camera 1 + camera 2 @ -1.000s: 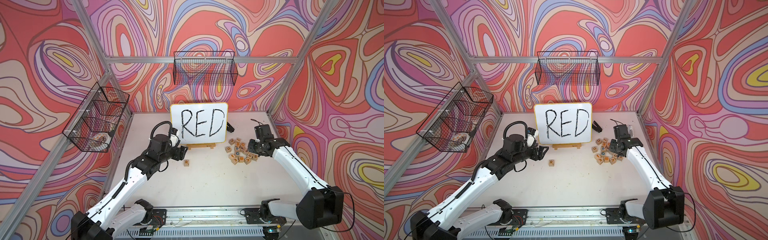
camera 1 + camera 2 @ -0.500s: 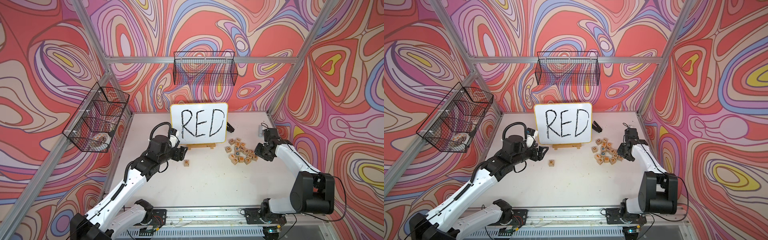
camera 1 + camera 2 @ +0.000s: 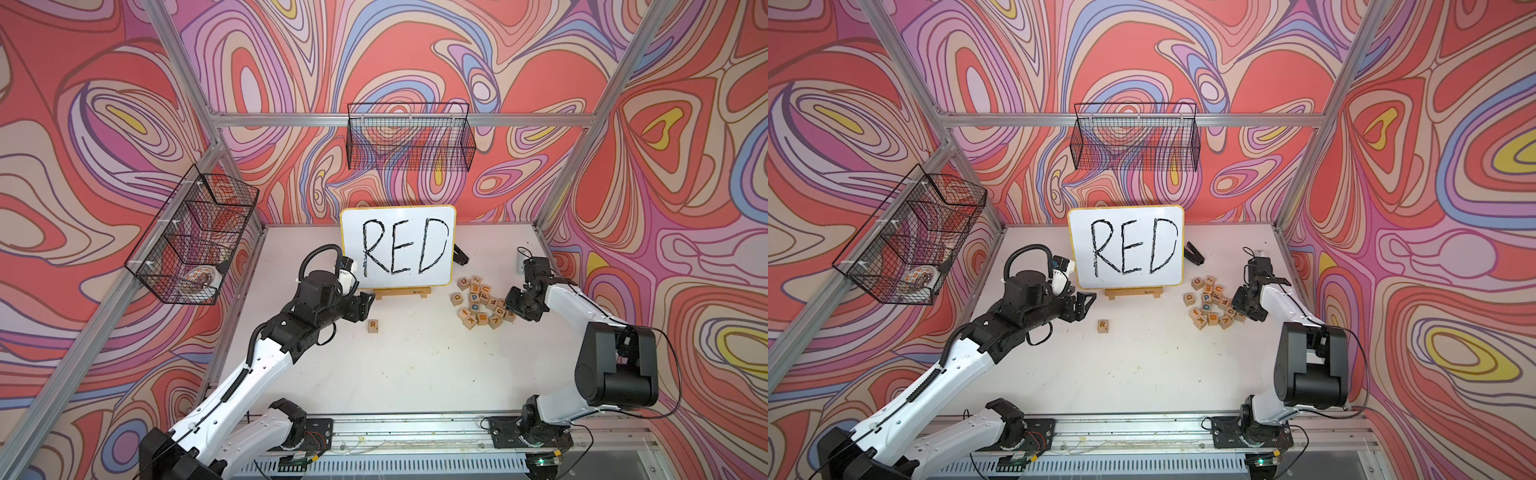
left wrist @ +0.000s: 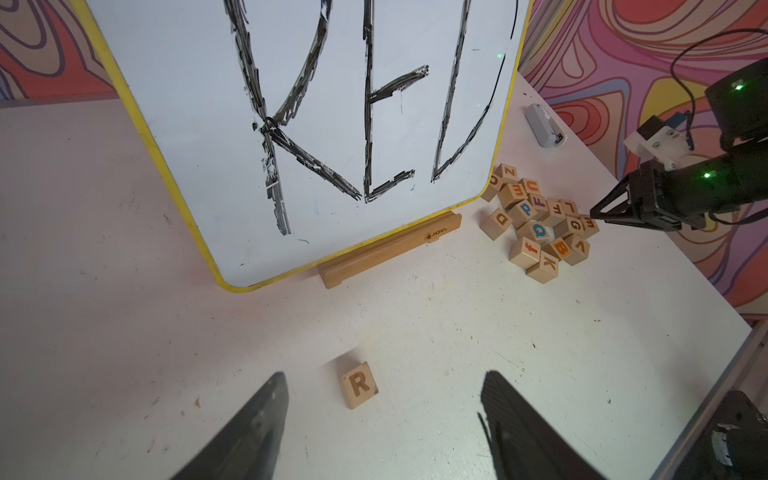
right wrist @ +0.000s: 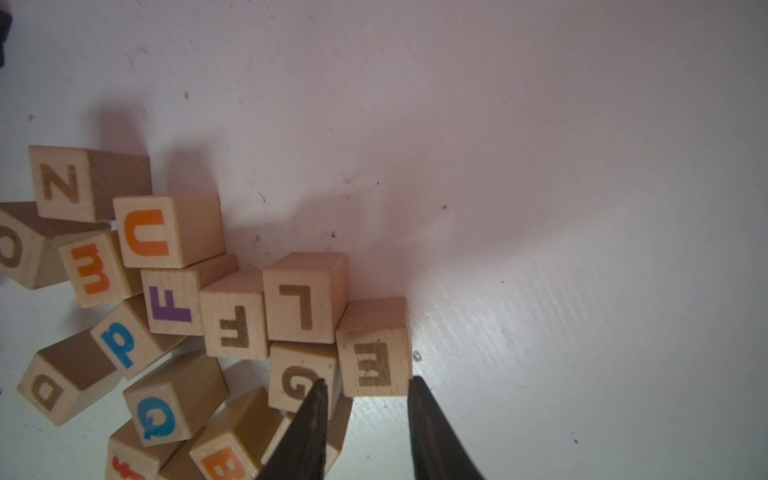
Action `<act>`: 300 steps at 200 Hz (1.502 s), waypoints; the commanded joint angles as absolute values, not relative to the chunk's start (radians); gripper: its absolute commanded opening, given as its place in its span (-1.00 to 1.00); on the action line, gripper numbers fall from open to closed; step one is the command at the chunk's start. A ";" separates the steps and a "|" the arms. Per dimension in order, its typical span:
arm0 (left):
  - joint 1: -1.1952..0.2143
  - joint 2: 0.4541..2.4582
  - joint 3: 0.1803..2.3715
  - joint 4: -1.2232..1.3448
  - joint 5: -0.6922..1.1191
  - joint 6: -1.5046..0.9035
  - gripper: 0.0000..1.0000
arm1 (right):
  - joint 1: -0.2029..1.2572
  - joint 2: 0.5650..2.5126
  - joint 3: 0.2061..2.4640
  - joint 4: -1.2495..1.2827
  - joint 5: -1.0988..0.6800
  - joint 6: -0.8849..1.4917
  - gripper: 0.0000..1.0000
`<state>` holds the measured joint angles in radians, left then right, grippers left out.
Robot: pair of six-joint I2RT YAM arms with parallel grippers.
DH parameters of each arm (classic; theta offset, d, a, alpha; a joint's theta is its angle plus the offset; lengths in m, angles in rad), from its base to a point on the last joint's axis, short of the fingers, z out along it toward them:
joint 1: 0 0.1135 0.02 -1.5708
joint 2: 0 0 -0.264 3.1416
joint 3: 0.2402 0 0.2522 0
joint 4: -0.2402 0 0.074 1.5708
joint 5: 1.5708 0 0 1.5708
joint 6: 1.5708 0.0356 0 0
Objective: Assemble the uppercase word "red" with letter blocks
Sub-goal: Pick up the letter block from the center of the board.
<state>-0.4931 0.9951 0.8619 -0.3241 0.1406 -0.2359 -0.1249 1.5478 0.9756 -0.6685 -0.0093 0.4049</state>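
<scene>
The right gripper stood open at the near edge of the E block. That block lay at the outer corner of the loose pile, to the right of the board. The grip did not look made yet, and the wrist view did not show how deep the tips sat.

To my mind, doing this step well meant closing the grip first, then a straight lift. The G block touched the E block's side and one finger overlapped its face, so a sideways drag would likely pull neighbours along. Once clear, the cube belonged on the bare worktop just right of the R block. Its letter should be turned to read the same way, with room left for a D.

The left gripper, fingers spread wide and empty, hovered just behind the R block and needed to keep out of that path.

The letter blocks were small light-wood cubes with crisp edges. The E was printed in dull brown on the upper face, sideways to the wrist camera. The R block sat alone, letter up, near the board's wooden stand. The D block lay on the pile's opposite edge.
</scene>
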 commanded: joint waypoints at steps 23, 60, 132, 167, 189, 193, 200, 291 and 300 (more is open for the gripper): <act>-0.500 0.979 0.858 -0.321 0.127 -0.227 0.53 | -0.129 1.577 0.961 -0.642 -0.027 0.386 -0.30; -0.499 0.976 0.858 -0.322 0.122 -0.225 0.53 | -0.130 1.593 0.957 -0.634 -0.027 0.390 -0.30; -0.499 0.968 0.857 -0.326 0.118 -0.224 0.52 | -0.130 1.602 0.950 -0.633 -0.012 0.391 -0.30; -0.499 0.966 0.855 -0.325 0.118 -0.225 0.53 | -0.130 1.581 0.945 -0.639 -0.018 0.388 -0.28; -0.499 0.967 0.856 -0.325 0.121 -0.225 0.53 | -0.130 1.572 0.951 -0.643 -0.021 0.385 -0.26; -0.499 0.966 0.856 -0.325 0.120 -0.225 0.53 | -0.130 1.572 0.952 -0.646 -0.021 0.384 -0.27; -0.499 0.966 0.856 -0.325 0.121 -0.225 0.53 | -0.130 1.572 0.954 -0.648 -0.020 0.383 -0.27; -0.499 0.965 0.856 -0.325 0.118 -0.226 0.53 | -0.130 1.542 0.961 -0.664 -0.025 0.375 -0.26; -0.499 0.965 0.856 -0.325 0.118 -0.226 0.53 | -0.130 1.545 0.959 -0.662 -0.025 0.377 -0.26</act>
